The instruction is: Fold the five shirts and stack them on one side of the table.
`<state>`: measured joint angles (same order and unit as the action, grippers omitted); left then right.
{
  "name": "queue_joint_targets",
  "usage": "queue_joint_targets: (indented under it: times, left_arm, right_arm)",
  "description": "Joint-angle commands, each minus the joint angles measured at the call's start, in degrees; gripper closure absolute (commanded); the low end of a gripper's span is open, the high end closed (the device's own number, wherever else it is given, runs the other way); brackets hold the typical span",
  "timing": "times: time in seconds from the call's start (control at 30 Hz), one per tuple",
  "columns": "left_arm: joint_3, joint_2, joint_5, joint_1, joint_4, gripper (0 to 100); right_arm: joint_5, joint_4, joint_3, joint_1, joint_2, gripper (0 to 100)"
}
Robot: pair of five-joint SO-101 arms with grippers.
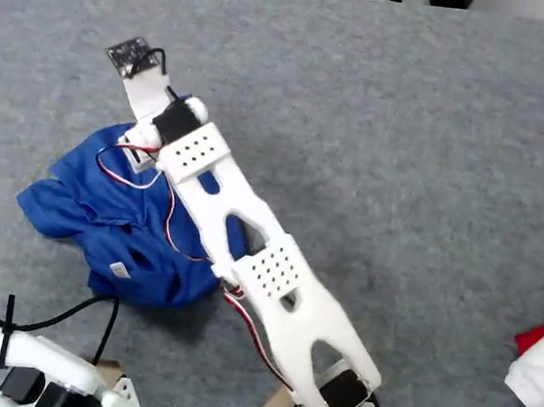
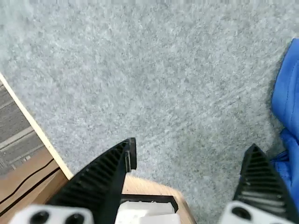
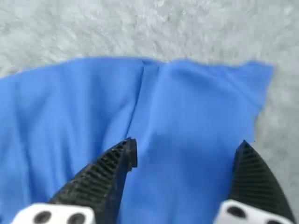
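A crumpled blue shirt [image 1: 103,219] lies on the grey table cover at the left of the high view. My right arm [image 1: 249,230] stretches from the near edge across it, wrist over the shirt's far side. My right gripper [image 3: 187,149] is open just above the blue shirt [image 3: 187,107], close to one edge of the cloth, with nothing between its fingers. My left arm [image 1: 28,362] sits at the near left corner. My left gripper [image 2: 192,149] is open over bare grey cover, with the blue shirt [image 2: 287,93] off to one side.
Red and white garments [image 1: 543,372] lie at the table's right edge. The table's wooden edge [image 2: 32,126] runs close by my left gripper, with floor beyond. The grey cover [image 1: 408,131] spreads across the middle and far side.
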<state>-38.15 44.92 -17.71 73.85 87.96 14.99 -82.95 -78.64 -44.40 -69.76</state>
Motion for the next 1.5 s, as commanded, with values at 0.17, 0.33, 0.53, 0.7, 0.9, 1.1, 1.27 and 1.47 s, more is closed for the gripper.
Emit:
queue_joint_targets:
  times: [0.17, 0.33, 0.53, 0.7, 0.9, 1.1, 1.27, 1.47]
  left_arm:
    - [-0.2, 1.2, -0.4, -0.1, -0.7, 64]
    - [-0.2, 1.1, -0.4, -0.2, -0.7, 64]
    - [-0.2, 1.2, -0.4, -1.9, -0.7, 64]
    - [0.0, 1.2, -0.5, -1.9, -0.7, 64]
    - [-0.2, 1.1, -4.9, -2.0, -0.7, 64]
    - [-0.2, 1.1, -6.0, -3.9, -0.7, 64]
    - [-0.2, 1.2, -5.7, -8.8, -0.7, 64]
    - [-0.2, 1.2, -5.7, -12.8, -0.6, 64]
  right_arm:
    - [4.7, -9.1, -4.6, 2.7, -6.7, 67.3]
    - [5.6, -12.8, -4.7, 5.8, -7.5, 86.3]
    - [5.5, -19.4, -6.0, 11.4, -5.4, 98.4]
    - [5.5, -19.5, -4.5, 19.6, -0.1, 99.3]
    - [5.1, -19.5, 9.5, 29.5, 8.8, 99.3]
    - [-1.3, -19.5, 29.4, 36.8, 19.9, 99.2]
    - [-7.1, -19.5, 44.1, 41.7, 28.1, 98.8]
    - [-8.8, -19.5, 48.3, 45.0, 35.9, 72.7]
